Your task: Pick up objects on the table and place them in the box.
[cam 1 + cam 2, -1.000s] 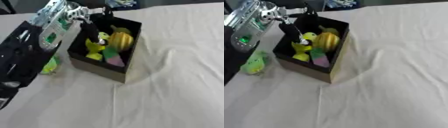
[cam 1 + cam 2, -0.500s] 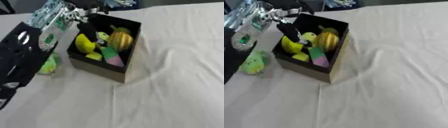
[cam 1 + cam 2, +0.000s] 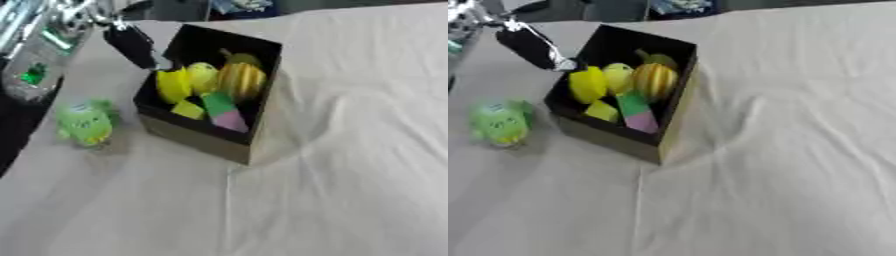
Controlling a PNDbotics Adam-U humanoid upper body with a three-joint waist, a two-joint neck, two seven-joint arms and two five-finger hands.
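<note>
The black box (image 3: 210, 132) sits on the white-clothed table (image 3: 350, 175), holding yellow pieces and a green-pink block (image 3: 220, 111). A green toy (image 3: 85, 125) lies just left. The left hand (image 3: 131, 45) hovers empty at the box's left rim, fingers straight.

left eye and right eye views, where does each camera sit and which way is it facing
Left eye view: in the robot's head, looking down at the black box on the white tablecloth; the left robot hand and arm show at upper left.
Right eye view: beside it in the head, same downward look; the left robot hand shows at the top left corner.
Shared: both show the box with yellow items, the green toy left of it, and no right robot hand.
</note>
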